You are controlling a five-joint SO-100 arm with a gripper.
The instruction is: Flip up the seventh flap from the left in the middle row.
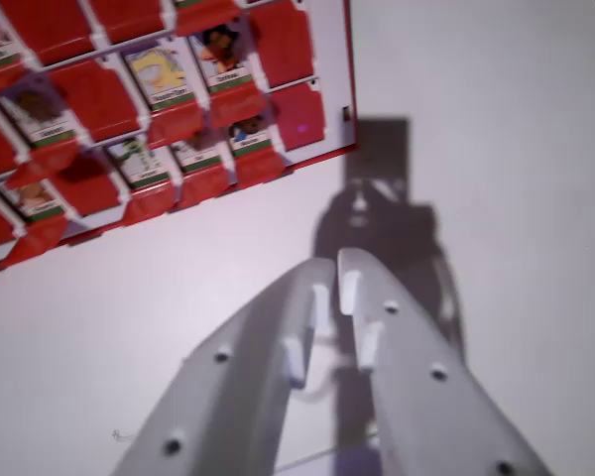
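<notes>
From the wrist view, the gripper (335, 263) hangs over bare white worktop (496, 119), its two white fingers (278, 337) drawn together until the tips almost meet, with nothing between them. It is clenched on air, as far as I can see. Its shadow (377, 198) falls on the worktop ahead, just off the board's corner.

The red game board (288, 45) lies up in the wrist view's left, tilted across the picture, and only part of it shows. Several flaps stand raised with their cartoon face cards showing, such as the yellow-faced card (159, 74) and the one beside it (221, 55); others lie flat as plain red panels, among them the red panel (297, 117) at the near corner by the board's edge.

Which flap is the seventh in the middle row I cannot tell, since the rows run out of the picture on the left and cannot be counted.

My judgement: the gripper is well apart from the board and touches no flap, so the flipping is either not begun or already finished; this view does not settle which.
</notes>
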